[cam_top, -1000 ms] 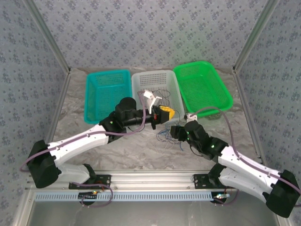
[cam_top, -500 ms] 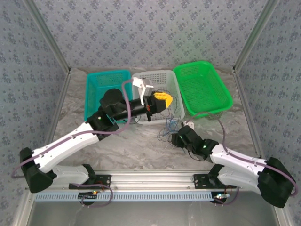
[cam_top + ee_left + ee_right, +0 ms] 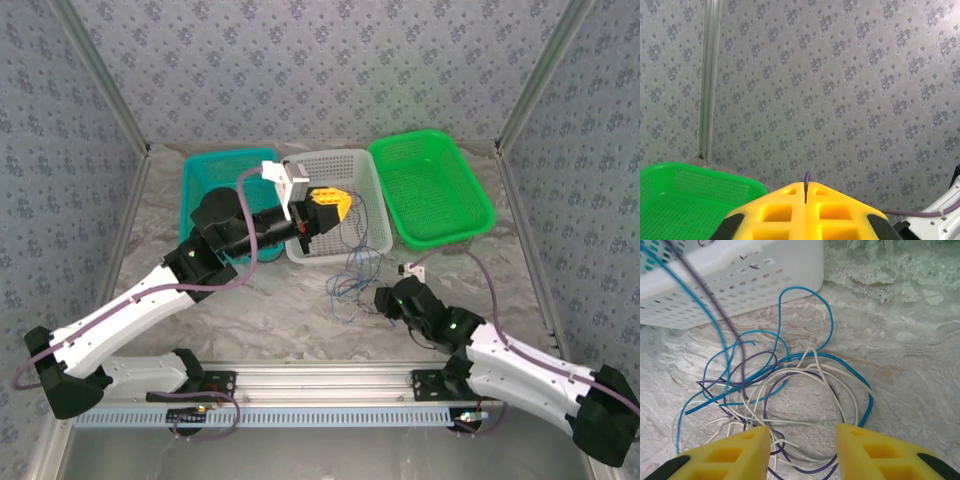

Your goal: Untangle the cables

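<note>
Baskets of perforated plastic stand in a row at the back of the crinkled, marbled grey table covering. At the left is the teal perforated plastic basket, just beside the left wall of the white perforated plastic basket.

The left gripper hangs raised over the white basket, toward its left half. Its yellow fingers are pressed together. In the left wrist view the tip of a dark purple wire sticks up out of the seam between them, so it is clamped on the cables.

The cables are very thin, limp wires in blue, white and dark purple. Most of them lie in a loose heap of overlapping loops and curls on the table, just in front of the white basket's front wall, toward its right corner. A few blue and dark strands climb out of the heap, cross that front wall and run up toward the left gripper.

The right gripper is low over the table, in front of the white basket on the right side of the heap. Its yellow fingers stand apart, with the nearest white and purple loops lying in the gap between them.

The green perforated plastic basket sits just beside the white basket's right wall.
</note>
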Available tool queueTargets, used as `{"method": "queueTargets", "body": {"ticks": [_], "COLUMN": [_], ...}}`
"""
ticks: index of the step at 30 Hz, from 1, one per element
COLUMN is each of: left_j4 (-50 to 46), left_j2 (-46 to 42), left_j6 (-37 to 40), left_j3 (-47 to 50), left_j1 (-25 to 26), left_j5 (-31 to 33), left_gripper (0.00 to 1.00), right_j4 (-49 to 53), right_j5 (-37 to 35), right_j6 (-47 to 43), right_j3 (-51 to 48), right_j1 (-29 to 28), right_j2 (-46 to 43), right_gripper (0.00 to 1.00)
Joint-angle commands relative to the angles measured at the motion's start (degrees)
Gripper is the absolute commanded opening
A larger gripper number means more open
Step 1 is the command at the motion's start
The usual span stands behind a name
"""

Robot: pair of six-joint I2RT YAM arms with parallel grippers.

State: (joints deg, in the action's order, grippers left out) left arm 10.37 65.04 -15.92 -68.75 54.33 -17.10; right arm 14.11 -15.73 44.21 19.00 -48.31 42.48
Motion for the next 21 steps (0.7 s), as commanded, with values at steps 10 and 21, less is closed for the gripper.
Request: {"method": "queueTargets", "body": {"ticks": [10,21], "left_j4": [-0.3,-0.2], "left_j2": [-1.1,-1.7], "left_j6": [-0.7,-2.5], "left_j3": [0.6,2.1], "left_j1": [-0.3,-0.3], "left_j5": [-1.8,-3.8], "left_gripper": [0.0,0.0], "right_j4": [10.1,6.2], "right_j5": [-4.7,-4.5], "right_j6": [-13.1,-28.7], "right_j3": [7.7,15.0], "right_j1": [-0.6,0.3], "right_j2": [-3.8,3.3], "right_gripper": [0.71,0.8]}}
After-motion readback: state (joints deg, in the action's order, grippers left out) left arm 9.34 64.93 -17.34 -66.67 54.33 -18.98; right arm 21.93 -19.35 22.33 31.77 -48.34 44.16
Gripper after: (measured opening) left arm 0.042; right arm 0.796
